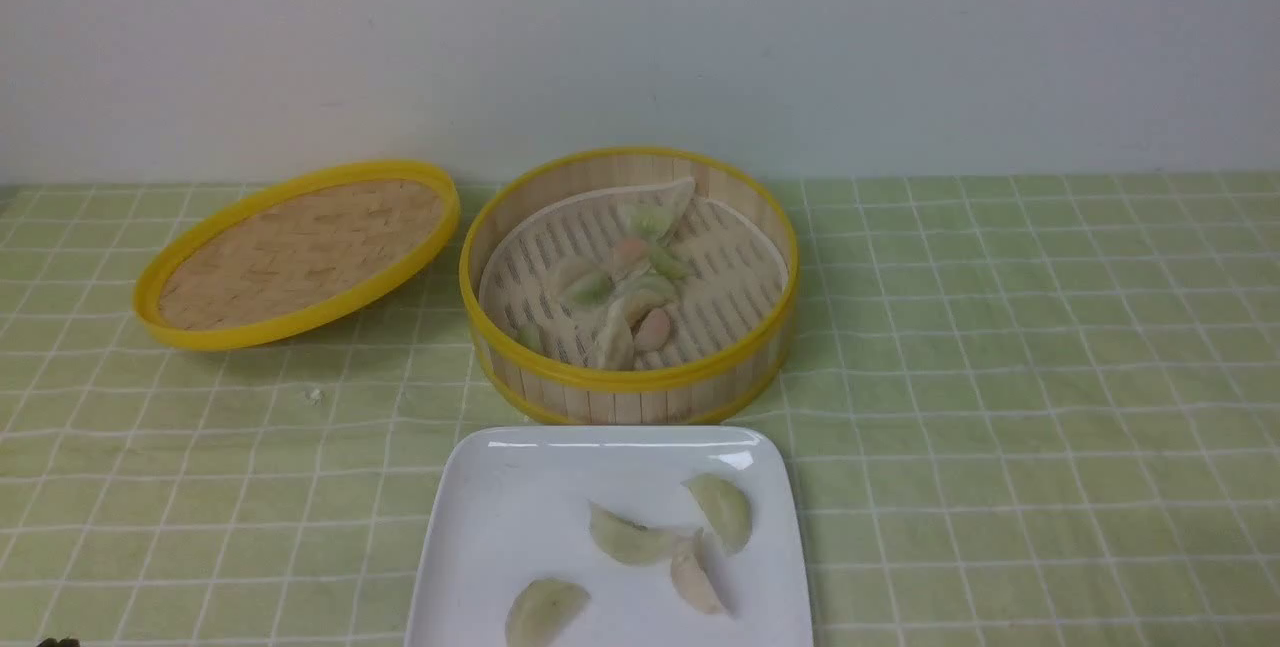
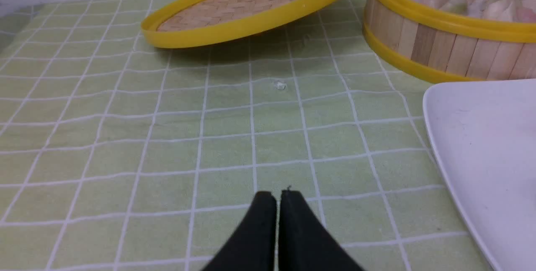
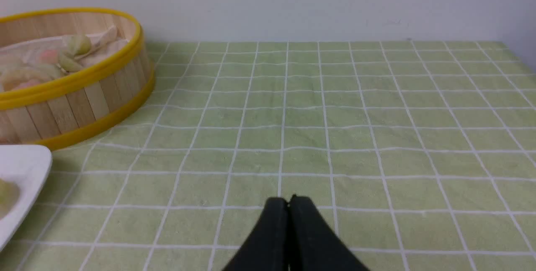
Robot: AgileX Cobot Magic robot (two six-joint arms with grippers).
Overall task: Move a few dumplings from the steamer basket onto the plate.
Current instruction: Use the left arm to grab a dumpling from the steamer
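Note:
The steamer basket point(image 1: 520, 367) stands at the table's middle with several pale green and pink dumplings point(image 1: 630, 287) on its slatted floor. The white square plate point(image 1: 500, 527) lies in front of it and holds several pale green dumplings point(image 1: 630, 539). Neither arm shows in the front view. My left gripper point(image 2: 278, 195) is shut and empty, low over the cloth to the left of the plate point(image 2: 481, 145) and basket point(image 2: 423, 40). My right gripper point(image 3: 289, 200) is shut and empty over the cloth to the right of the basket point(image 3: 79, 103) and plate point(image 3: 21, 166).
The shallow woven yellow-rimmed lid point(image 1: 300, 252) lies tilted to the left of the basket, its edge just short of it. A small white crumb point(image 1: 314, 394) lies on the green checked cloth point(image 1: 1000, 377). A white wall runs behind the table.

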